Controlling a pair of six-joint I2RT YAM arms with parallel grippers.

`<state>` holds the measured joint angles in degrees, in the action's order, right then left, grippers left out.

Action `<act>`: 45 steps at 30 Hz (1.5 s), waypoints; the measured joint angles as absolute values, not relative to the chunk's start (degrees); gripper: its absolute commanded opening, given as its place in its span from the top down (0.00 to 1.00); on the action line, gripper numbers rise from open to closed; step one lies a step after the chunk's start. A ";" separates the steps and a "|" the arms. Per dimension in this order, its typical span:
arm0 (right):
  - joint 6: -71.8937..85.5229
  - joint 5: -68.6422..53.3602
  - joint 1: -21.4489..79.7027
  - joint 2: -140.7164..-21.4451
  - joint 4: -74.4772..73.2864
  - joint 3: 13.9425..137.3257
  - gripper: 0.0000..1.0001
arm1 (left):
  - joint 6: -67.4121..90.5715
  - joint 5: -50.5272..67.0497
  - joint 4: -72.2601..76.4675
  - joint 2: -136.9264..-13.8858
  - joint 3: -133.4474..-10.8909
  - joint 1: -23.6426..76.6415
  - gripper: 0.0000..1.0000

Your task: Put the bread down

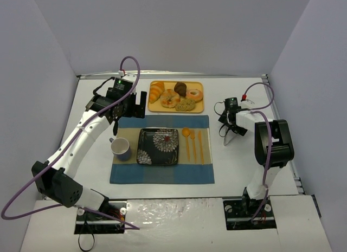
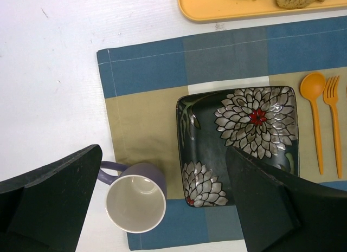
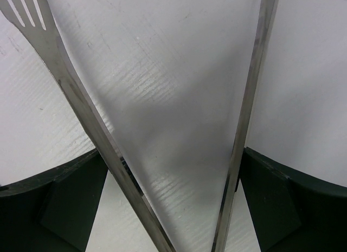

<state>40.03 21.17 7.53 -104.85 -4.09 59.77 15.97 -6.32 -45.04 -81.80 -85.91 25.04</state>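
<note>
**Desk** [image 1: 238, 170]: white, walled on three sides, carrying everything below.

**Placemat** [image 1: 162, 173]: blue and tan check cloth, lying flat at the desk's middle in front of the tray.

**Left arm, pincer** [image 1: 135, 107]: reaches over the placemat's far left corner. In the wrist view the two black fingers [image 2: 59, 198] are spread wide with nothing between them. Below them are the mug and plate.

**Right arm, pincer** [image 1: 230, 130]: over bare desk to the right of the placemat. It stands wide, and each finger [image 3: 65, 203] lies against one arm of the tongs, gripping them.

**Tray** [image 1: 154, 107]: yellow, rectangular, just beyond the placemat's far edge.

**Plate** [image 1: 157, 146]: square, black, with white and red flower print, centred on the placemat.

**Tongs** [image 3: 76, 100]: bare metal and splayed in a V. One tip is slotted like a fork.

**Mug** [image 1: 121, 149]: purple outside and white inside, upright on the placemat's left edge, beside the plate without touching it.

**Bread** [image 1: 185, 104]: flattish, tan and speckled, lying on the tray at its near edge, right of centre. It sits between a ring doughnut [image 1: 170, 98] and an iced doughnut [image 1: 194, 94], with a dark muffin [image 1: 180, 88] behind.

**Croissant** [image 1: 156, 91]: at the left end of the tray.

**Spoon** [image 1: 186, 135], **fork** [image 1: 193, 146]: orange, lying parallel on the placemat to the right of the plate. A third orange piece [image 1: 200, 146] lies beside them, and its kind cannot be told.
</note>
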 measured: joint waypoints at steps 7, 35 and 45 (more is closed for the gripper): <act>39.84 21.24 7.53 -104.90 -3.60 59.68 0.42 | 15.88 -6.59 -45.27 -81.80 -85.91 25.04 0.03; 33.20 18.47 11.48 -88.40 -10.52 57.94 0.82 | 16.90 -8.31 -47.19 -80.75 -85.91 25.04 0.03; 30.93 17.96 12.21 -84.71 -15.12 64.12 0.55 | 16.99 -9.15 -47.83 -80.03 -85.91 25.04 0.03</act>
<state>30.93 17.96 12.21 -84.71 -15.12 64.12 16.99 -9.15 -47.83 -80.03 -85.91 25.04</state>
